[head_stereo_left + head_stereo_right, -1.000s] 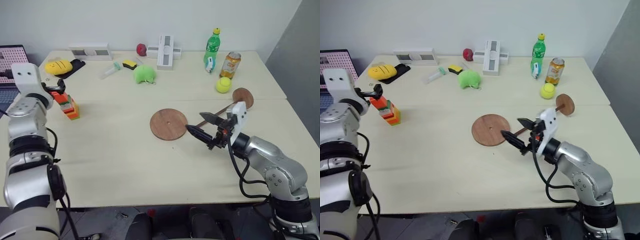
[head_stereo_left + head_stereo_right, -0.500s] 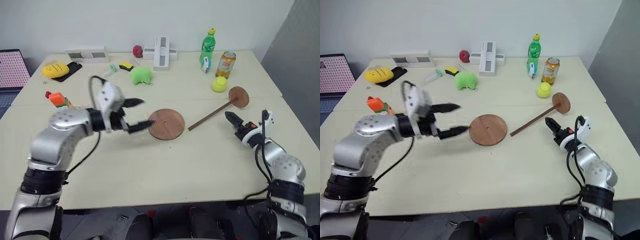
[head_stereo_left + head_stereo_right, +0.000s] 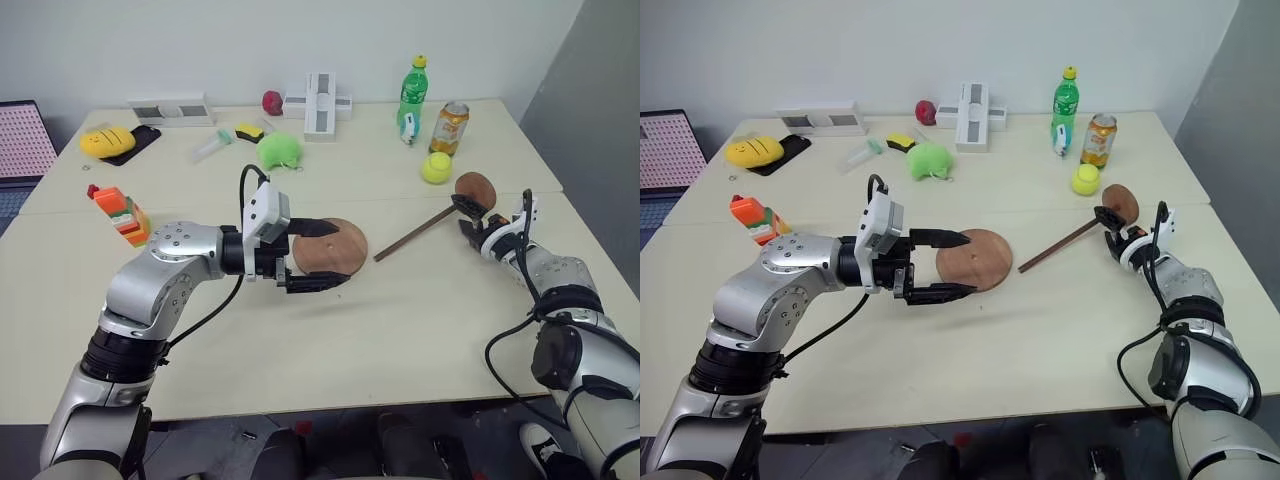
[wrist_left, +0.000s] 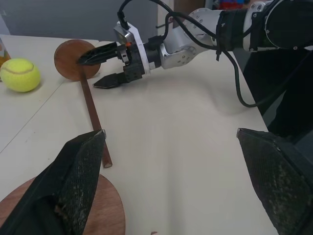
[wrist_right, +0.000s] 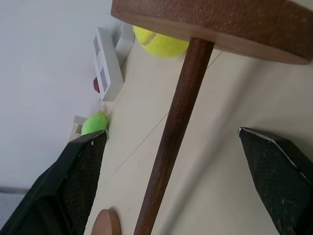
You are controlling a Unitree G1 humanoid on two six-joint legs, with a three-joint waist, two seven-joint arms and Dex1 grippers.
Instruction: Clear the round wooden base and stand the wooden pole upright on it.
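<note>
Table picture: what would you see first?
Probably the left gripper, wide open over the round base mid-table. Next, the right gripper, open by the pole, which lies flat with its small disc end near a tennis ball.

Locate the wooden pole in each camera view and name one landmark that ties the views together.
Left eye view: wooden pole lies right of centre, slanting up to its small disc.
Right eye view: mid-right.
Left wrist view: upper left.
Right wrist view: up the centre.
Shared landmark: the tennis ball beside the pole's disc end.
</note>
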